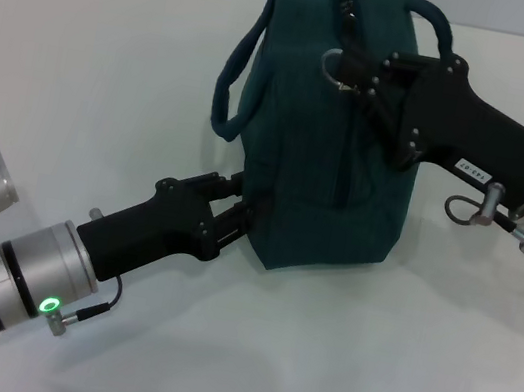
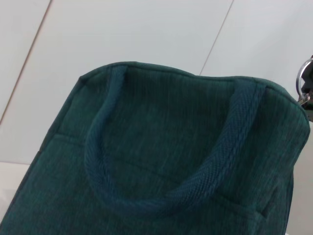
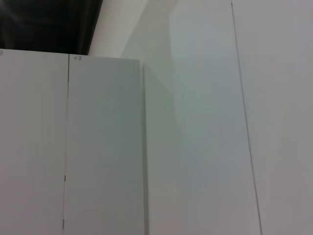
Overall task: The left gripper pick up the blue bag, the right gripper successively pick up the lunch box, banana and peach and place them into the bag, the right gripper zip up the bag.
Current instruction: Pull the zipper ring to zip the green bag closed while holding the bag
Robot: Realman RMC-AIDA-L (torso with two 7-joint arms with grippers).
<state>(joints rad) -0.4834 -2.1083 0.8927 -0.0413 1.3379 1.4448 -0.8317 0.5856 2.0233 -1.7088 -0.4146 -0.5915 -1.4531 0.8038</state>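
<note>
The right gripper (image 1: 359, 79) has its fingers closed around the metal ring pull (image 1: 337, 70) at the top of the bag (image 1: 323, 166). The ring sits at the near end of the zipper line, which runs along the top of the bag away from the robot, toward the far handle (image 1: 430, 23). The right arm reaches in from the right side, its body angled up and across the top edge of the bag.

The left gripper (image 1: 243, 215) has its fingers pressed against the lower left corner of the bag. They are still partly open and closing on the fabric there, but the exact contact is hidden by the bag wall. The left wrist view shows only the bag side and one loop handle (image 2: 161, 196), with the ring pull at the picture's edge.

The bag stands upright on the bench (image 1: 110, 78), top seam uppermost, one handle hanging down the left side. The lunch box, banana and peach are not visible on the bench; presumably they are inside the bag, though no view shows the interior. The right wrist view shows only pale panels.

Step in hand, as judged: zipping the bag. The move turns on the zipper axis: the pull must travel along the top seam, in line with it, while the left gripper holds the bag against that pull. A pull off the axis risks tilting the bag or jamming the slider.
</note>
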